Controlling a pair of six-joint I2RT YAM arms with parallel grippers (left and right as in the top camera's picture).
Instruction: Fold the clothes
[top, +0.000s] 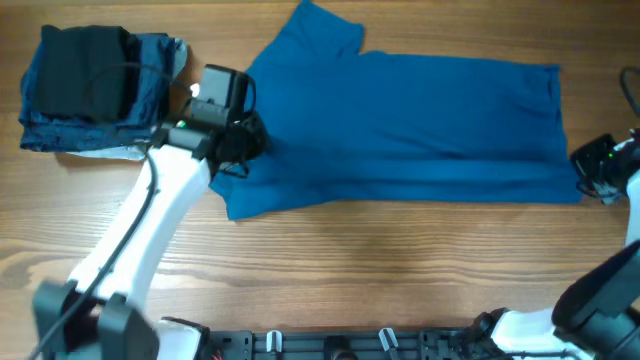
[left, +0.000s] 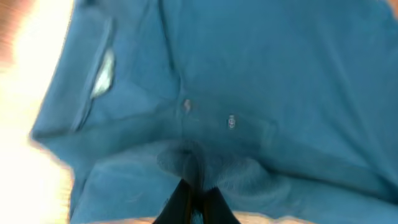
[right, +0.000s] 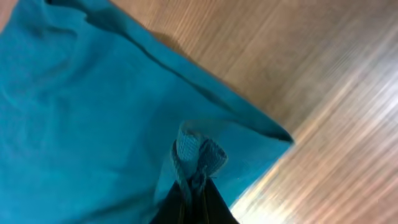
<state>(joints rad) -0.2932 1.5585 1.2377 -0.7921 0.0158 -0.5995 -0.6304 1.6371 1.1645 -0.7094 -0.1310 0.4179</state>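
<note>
**We grip the polo shirt (top: 420, 120) at both ends; most of the folding is left.**
Nearest us is bare table (top: 350, 270). Beyond it, the left gripper (top: 238, 143) is clamped on the collar end at 9 o'clock, and the right gripper (top: 588, 172) is clamped on a hem corner at 3. The shirt lies mid-table as a flat band, long axis 9 to 3, collar toward 9, 1 sleeve toward 11. We judge that the crosswise folds are not yet made. A folded stack (top: 90, 90) sits at 10.

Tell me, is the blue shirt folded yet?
Not yet: the blue polo shirt lies stretched along the table, left gripper and right gripper pinching its ends.
</note>
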